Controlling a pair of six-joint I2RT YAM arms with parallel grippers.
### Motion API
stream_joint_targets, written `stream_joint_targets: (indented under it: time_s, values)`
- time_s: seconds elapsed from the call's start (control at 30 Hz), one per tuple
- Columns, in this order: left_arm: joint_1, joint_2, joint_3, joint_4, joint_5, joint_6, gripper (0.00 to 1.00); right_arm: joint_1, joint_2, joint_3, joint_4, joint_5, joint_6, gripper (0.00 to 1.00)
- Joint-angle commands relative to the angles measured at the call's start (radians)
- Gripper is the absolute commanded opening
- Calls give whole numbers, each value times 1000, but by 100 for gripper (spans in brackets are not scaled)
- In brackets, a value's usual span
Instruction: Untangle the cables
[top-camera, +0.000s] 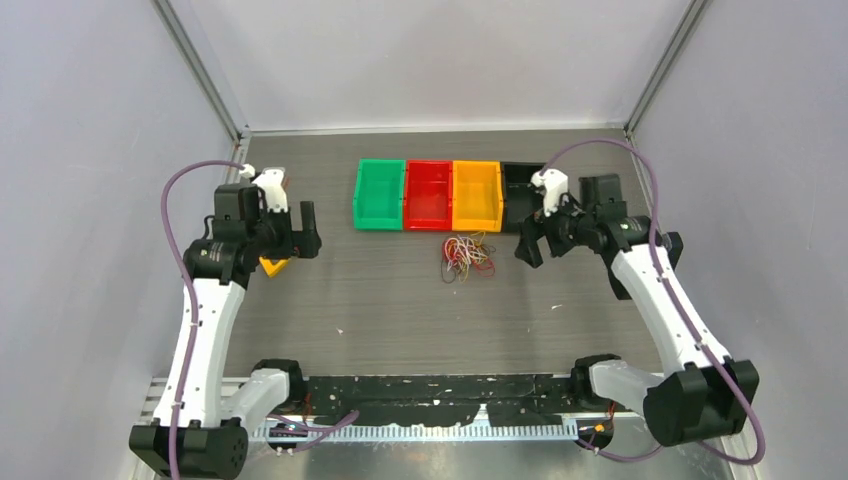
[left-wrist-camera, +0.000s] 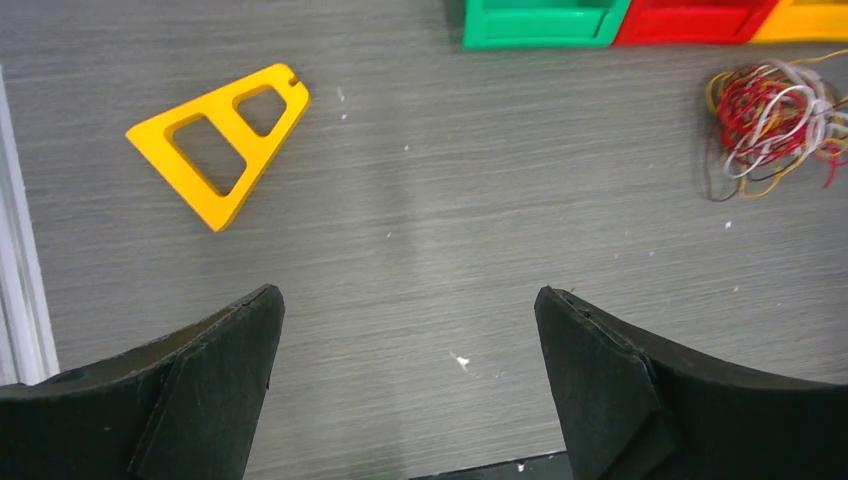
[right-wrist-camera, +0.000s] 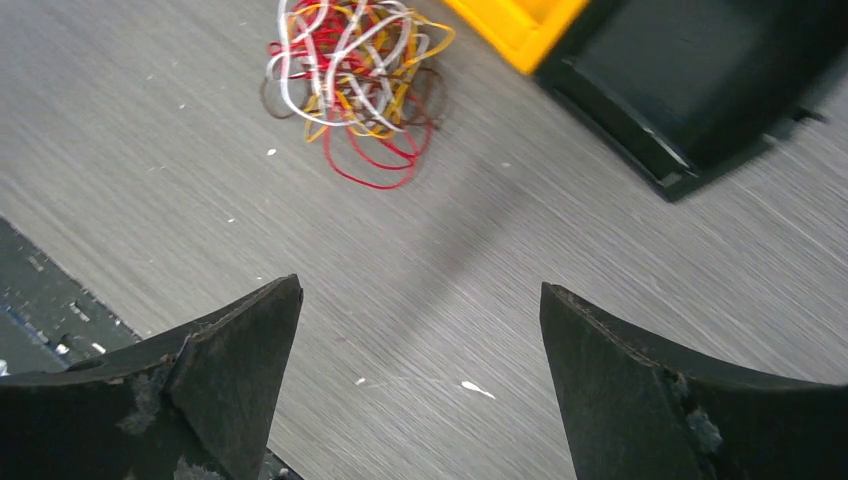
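The cables (top-camera: 467, 256) lie in one tangled heap of thin red, yellow, whitish and dark brown loops on the table just in front of the red and orange bins. The heap also shows at the right edge of the left wrist view (left-wrist-camera: 775, 120) and at the top of the right wrist view (right-wrist-camera: 352, 80). My left gripper (top-camera: 304, 240) is open and empty, held above the table far left of the heap. My right gripper (top-camera: 529, 249) is open and empty, a short way right of the heap. In both wrist views the jaws stand wide apart over bare table.
Four bins stand in a row at the back: green (top-camera: 379, 195), red (top-camera: 428, 194), orange (top-camera: 476, 195) and black (top-camera: 522, 188). A yellow triangular frame (left-wrist-camera: 221, 143) lies on the table under the left arm. Walls close in both sides.
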Motion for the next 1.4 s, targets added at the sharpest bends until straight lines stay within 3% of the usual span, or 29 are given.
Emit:
stream_joint_targets:
  time_s: [0.0,0.3,0.57,0.63,0.67,0.7,0.73,0.8,0.87,1.1,1.37]
  values:
    - [4,-57,8,129,66,-66,99,108,87,49,37,14,-6,95]
    - [4,-90,-99,297,305,-153,99,342,366,130,124,148,-33,95]
    - [3,-75,-199,413,462,-197,99,448,578,171,223,250,-42,99]
    - [4,-73,-218,434,493,-194,99,465,619,176,244,265,-51,86]
    - [2,-71,-229,448,513,-194,99,473,645,181,253,269,-54,72]
    - [1,-68,-243,462,534,-195,99,475,656,185,254,276,-54,64]
    - [-1,-62,-255,471,550,-193,99,477,673,196,246,272,-51,46]
    - [-5,-36,-275,482,602,-183,99,477,671,212,218,214,-58,18]
    - [-17,2,-286,492,666,-173,99,478,612,206,209,117,-52,7]
    - [-177,93,-356,671,736,-169,99,478,329,154,269,-196,43,6]
    - [-359,192,-337,915,758,-281,99,501,331,221,200,-344,71,6]
